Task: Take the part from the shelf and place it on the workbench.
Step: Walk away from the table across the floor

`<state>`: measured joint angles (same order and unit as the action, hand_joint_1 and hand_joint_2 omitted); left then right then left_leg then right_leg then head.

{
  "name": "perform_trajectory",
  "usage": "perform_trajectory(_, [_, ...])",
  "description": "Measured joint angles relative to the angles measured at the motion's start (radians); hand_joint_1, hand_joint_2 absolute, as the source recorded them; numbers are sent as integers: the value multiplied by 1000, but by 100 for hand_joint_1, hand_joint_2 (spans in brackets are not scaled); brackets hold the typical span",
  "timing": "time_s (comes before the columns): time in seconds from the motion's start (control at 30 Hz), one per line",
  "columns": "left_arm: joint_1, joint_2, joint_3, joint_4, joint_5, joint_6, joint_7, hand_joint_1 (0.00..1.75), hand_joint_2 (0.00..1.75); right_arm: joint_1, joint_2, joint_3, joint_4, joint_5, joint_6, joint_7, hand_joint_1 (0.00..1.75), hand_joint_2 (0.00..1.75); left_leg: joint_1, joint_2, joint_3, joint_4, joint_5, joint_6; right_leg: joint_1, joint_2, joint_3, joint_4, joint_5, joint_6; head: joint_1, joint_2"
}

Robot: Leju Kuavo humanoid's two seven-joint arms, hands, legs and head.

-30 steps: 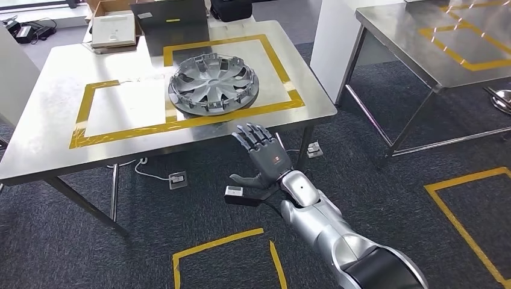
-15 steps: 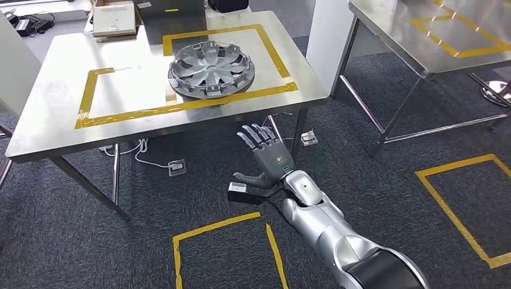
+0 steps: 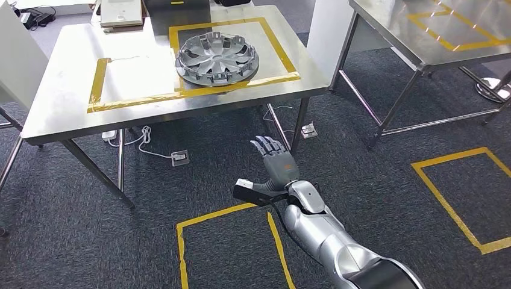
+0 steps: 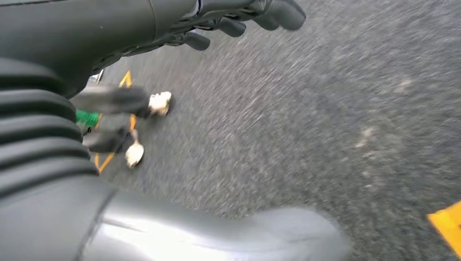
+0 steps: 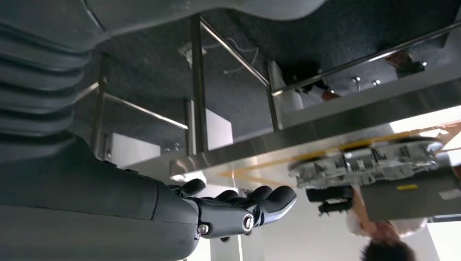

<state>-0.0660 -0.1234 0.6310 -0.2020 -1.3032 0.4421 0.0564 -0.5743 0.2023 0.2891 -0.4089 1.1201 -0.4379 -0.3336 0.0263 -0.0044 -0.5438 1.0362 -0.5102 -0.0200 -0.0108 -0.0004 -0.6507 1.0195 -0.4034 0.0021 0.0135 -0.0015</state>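
Note:
The part, a silver wheel cover (image 3: 217, 58), lies on the steel workbench (image 3: 66, 90) inside a yellow-taped rectangle. My right hand (image 3: 274, 162) hangs in front of and below the workbench's near edge, over the carpet. Its fingers are spread and it holds nothing. The right wrist view looks up past this hand (image 5: 239, 209) at the wheel cover (image 5: 369, 160) on the workbench edge (image 5: 326, 133). My left hand (image 4: 163, 22) hangs over the carpet with its fingers (image 4: 272, 11) loosely extended and nothing in them.
A second steel table (image 3: 416, 36) stands to the right, past a white pillar (image 3: 325, 30). Yellow tape squares (image 3: 458, 205) mark the carpet. Power strips and cables (image 3: 179, 158) lie under the workbench. A box (image 3: 120, 12) sits at its far edge. A person (image 5: 386, 239) stands behind it.
The whole view has shifted, and the workbench now looks farther off and higher in the picture. My right hand stays spread and now sits farther below the workbench edge.

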Motion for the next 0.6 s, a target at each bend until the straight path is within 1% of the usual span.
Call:
perform_trajectory(0.03, [4, 1, -9, -1, 24, -8, -1, 0, 175, 13, -3, -6, 0, -20, 8, 6, 0, 175, 0, 0, -2, -1, 3, 4, 0, 0, 0, -2, 1, -12, 0, 0])
perform_trajectory(0.07, [8, 3, -18, -3, 47, -15, -2, 0, 175, 25, -6, -11, 0, -40, 16, 13, 0, 175, -2, 0, -3, -1, 6, 9, 0, 0, -1, -5, 7, -28, 0, 0])
perform_trajectory(0.1, [12, 4, -27, -4, 70, -24, -3, 0, 175, 39, -8, -16, 0, -60, 24, 18, 0, 175, -3, 0, -5, -1, 8, 12, 1, 0, -1, -7, 14, -41, 0, 0])
perform_trajectory(0.13, [17, 5, -37, -6, 95, -32, -5, 0, 175, 52, -11, -21, 0, -82, 32, 25, 0, 175, -5, 0, -6, -1, 10, 15, 1, 0, -2, -9, 21, -51, 0, 0])
perform_trajectory(0.17, [21, 6, -48, -8, 120, -41, -6, 0, 175, 67, -14, -26, 0, -104, 41, 31, 0, 175, -6, 0, -7, -1, 11, 17, 0, 1, -2, -11, 25, -55, 0, 0])
perform_trajectory(0.2, [25, 8, -59, -10, 145, -49, -6, 0, 175, 82, -17, -32, 0, -125, 49, 37, 0, 175, -8, 0, -8, 0, 12, 19, 0, 1, -2, -13, 28, -53, 0, 0])
perform_trajectory(0.23, [29, 10, -70, -13, 171, -57, -8, 0, 175, 97, -20, -36, 0, -146, 57, 44, 0, 175, -9, 0, -10, 0, 13, 20, -1, 2, -2, -15, 32, -47, 0, 0])
perform_trajectory(0.27, [32, 12, -80, -16, 195, -65, -9, 0, 175, 111, -23, -40, 0, -166, 65, 50, 0, 175, -9, 0, -11, 0, 13, 20, -2, 2, -2, -17, 35, -37, 0, 0])
perform_trajectory(0.37, [43, 20, -111, -25, 267, -89, -13, 0, 175, 155, -33, -53, 0, -230, 90, 68, 0, 175, -11, 0, -15, 1, 13, 21, -5, 2, -2, -23, 39, 3, 0, 0])
perform_trajectory(0.4, [47, 22, -123, -29, 293, -97, -14, 0, 175, 170, -37, -56, 0, -252, 98, 74, 0, 175, -11, 0, -15, 1, 13, 21, -6, 2, -2, -24, 39, 13, 0, 0])
perform_trajectory(0.43, [50, 25, -134, -32, 317, -106, -15, 0, 175, 184, -41, -60, 0, -273, 106, 81, 0, 175, -11, 0, -16, 1, 13, 21, -7, 2, -2, -24, 38, 20, 0, 0])
perform_trajectory(0.5, [58, 30, -157, -39, 367, -122, -16, 0, 175, 213, -48, -68, 0, -315, 123, 93, 0, 175, -11, 0, -16, 1, 12, 21, -7, 2, -3, -24, 36, 26, 0, 0])
perform_trajectory(0.6, [70, 37, -192, -50, 440, -147, -19, 0, 44, 254, -60, -80, 0, -378, 147, 111, 0, 44, -11, 0, -16, 1, 11, 19, -7, 2, -5, -21, 33, 29, -1, 0])
